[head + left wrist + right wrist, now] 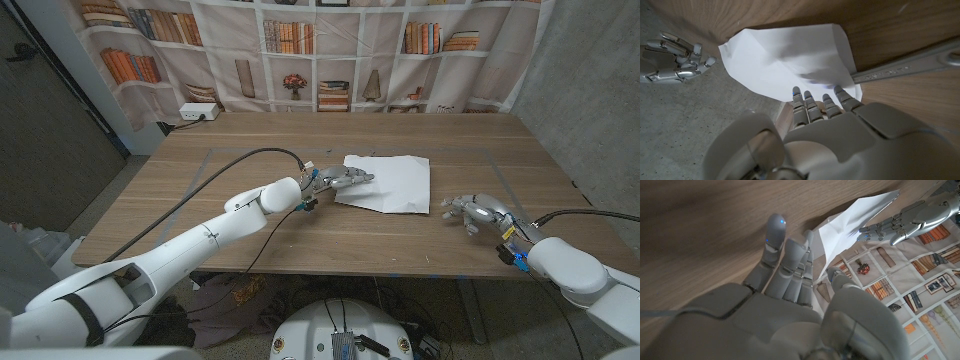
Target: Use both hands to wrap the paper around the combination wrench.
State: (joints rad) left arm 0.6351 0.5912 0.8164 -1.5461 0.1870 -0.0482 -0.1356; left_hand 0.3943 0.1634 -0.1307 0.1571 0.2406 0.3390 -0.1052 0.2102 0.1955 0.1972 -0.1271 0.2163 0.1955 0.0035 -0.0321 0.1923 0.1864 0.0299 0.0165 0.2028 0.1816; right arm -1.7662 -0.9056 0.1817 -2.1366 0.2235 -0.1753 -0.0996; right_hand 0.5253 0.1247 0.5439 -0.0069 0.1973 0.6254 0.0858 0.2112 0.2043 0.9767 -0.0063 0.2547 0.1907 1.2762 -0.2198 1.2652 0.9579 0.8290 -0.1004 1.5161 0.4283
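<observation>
Two hands: yours, both over the surface (250, 220).
Left hand (340, 180): fingers stretched out, tips hovering over the paper's (390, 183) left part, gripping nothing.
Right hand (478, 211): off the paper's right side, apart from it, fingers loosely spread, empty.
Paper: mid-surface, folded over the wrench (910, 64).
Wrench: handle sticks out from under the paper beside your left hand.

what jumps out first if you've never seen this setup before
The white paper lying mid-table stands out, with the left hand holding its fingers above the sheet's left part. In the left wrist view a metal combination wrench sticks out from under the paper. The right hand waits apart, to the paper's right, holding nothing.
</observation>
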